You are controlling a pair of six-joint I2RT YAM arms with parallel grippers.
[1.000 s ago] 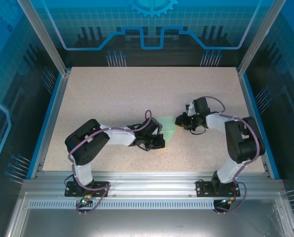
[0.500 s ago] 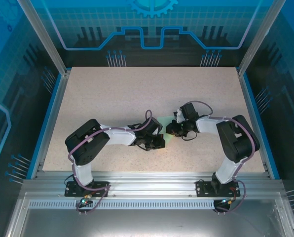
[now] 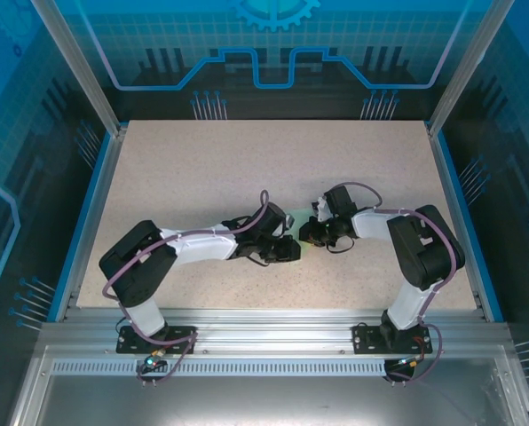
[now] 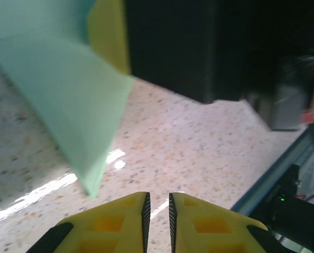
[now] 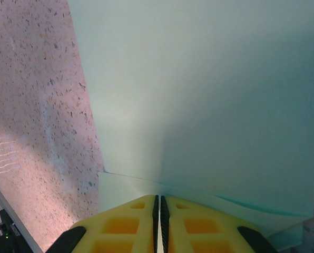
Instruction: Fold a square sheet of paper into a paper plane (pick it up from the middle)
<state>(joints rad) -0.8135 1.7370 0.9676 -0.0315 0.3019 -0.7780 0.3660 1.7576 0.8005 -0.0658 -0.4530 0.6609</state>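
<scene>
Paper [image 5: 199,95] like this is thin, light and limp. It creases for good wherever you squeeze it and slips from a loose pinch, so take it on a folded edge near the middle, where the layers stiffen it. Your right gripper [image 5: 159,197] does about that: its jaws look pressed almost together on the near edge, where a second layer shows, and the paper fans out ahead, apparently lying on the table [image 5: 41,105]. Your left gripper [image 4: 157,196] stands just ajar, a slim gap with nothing in it, touching nothing; the paper's corner sits just ahead and to its left. From above, both grippers meet near the table's middle.
</scene>
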